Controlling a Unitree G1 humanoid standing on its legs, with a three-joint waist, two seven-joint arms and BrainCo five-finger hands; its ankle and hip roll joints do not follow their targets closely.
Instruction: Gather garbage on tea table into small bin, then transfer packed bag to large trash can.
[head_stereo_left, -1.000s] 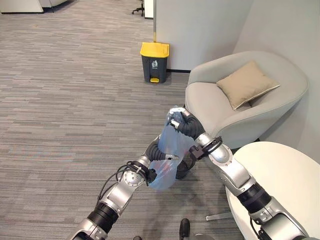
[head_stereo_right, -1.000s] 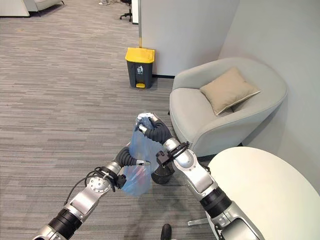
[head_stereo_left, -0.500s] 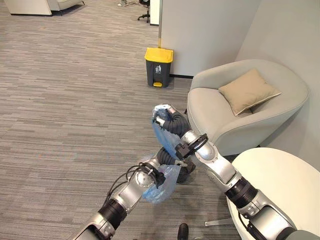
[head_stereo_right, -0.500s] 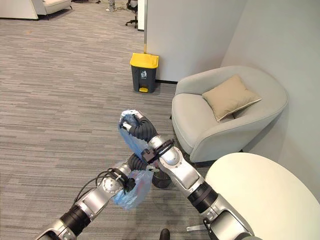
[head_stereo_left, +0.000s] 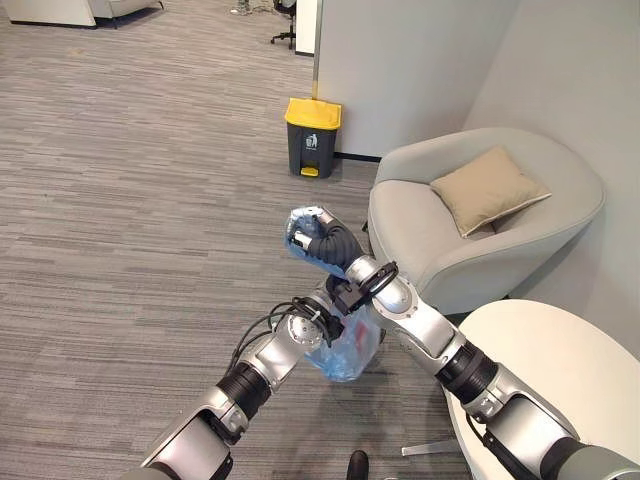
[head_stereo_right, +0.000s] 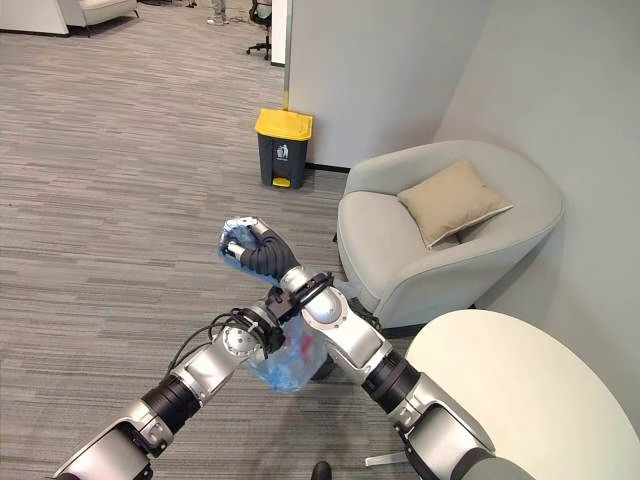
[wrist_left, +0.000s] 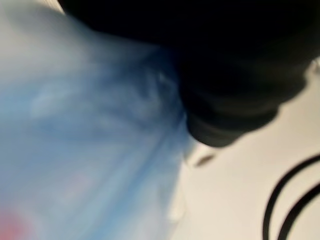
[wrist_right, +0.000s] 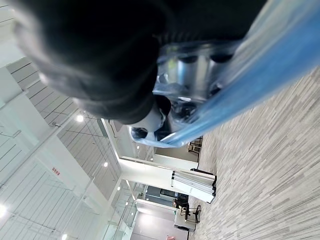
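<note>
A translucent blue garbage bag (head_stereo_left: 348, 350) hangs above the carpet in front of the armchair, with something red inside. My right hand (head_stereo_left: 318, 240) is held high and is shut on the bag's twisted top; in the right wrist view its curled fingers (wrist_right: 195, 65) have the blue plastic (wrist_right: 260, 75) wrapped round them. My left hand (head_stereo_right: 256, 328) sits under the right forearm, against the bag's upper body, and the blue plastic (wrist_left: 75, 150) presses close in the left wrist view. The large grey trash can (head_stereo_left: 311, 138) with a yellow lid stands by the wall ahead.
A grey armchair (head_stereo_left: 470, 240) with a tan cushion (head_stereo_left: 488, 188) stands to the right. The round white tea table (head_stereo_left: 560, 370) is at the lower right. A dark small bin (head_stereo_right: 323, 370) peeks out behind the bag. Open carpet stretches to the left and toward the trash can.
My right hand has carried the bag's top further left. My left hand has moved under the right forearm, and the bag's body came with it.
</note>
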